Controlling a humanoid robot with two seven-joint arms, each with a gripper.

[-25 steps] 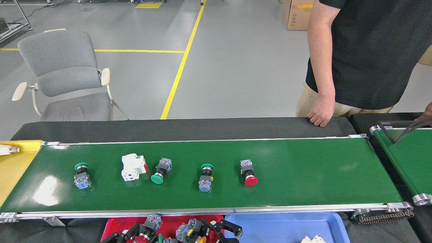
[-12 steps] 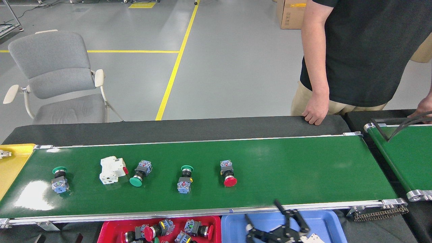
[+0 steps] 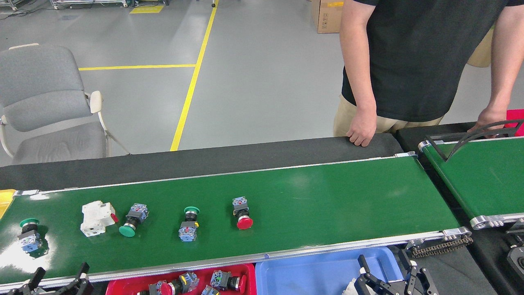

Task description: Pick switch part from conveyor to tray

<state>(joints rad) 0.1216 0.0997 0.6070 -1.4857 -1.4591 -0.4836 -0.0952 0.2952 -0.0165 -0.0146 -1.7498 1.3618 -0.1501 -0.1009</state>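
The conveyor (image 3: 327, 196) runs across the view, a wide glossy green belt with silver rails. On its left half lie several switch parts: a green-capped one (image 3: 29, 239), a white breaker (image 3: 96, 218), a green mushroom button (image 3: 133, 220), another green-capped one (image 3: 189, 224) and a red mushroom button (image 3: 242, 213). Below the near rail sit a red tray (image 3: 118, 286) holding more switches and a blue tray (image 3: 311, 272). My left gripper (image 3: 59, 276) is at the bottom left, open, below the near rail. My right gripper (image 3: 385, 272) hangs open over the blue tray's right end, beside a white part (image 3: 351, 286).
A person in a black shirt stands behind the table, one hand (image 3: 360, 133) on its black edge, the other (image 3: 489, 119) at the smaller green belt (image 3: 483, 180) on the right. A grey chair (image 3: 41, 106) stands at the back left. A yellow tray corner (image 3: 4, 200) shows at the left edge.
The parts on the belt have drifted left in the view. My grippers have spread apart from above the red tray: left to the bottom left corner, right over the blue tray's right end.
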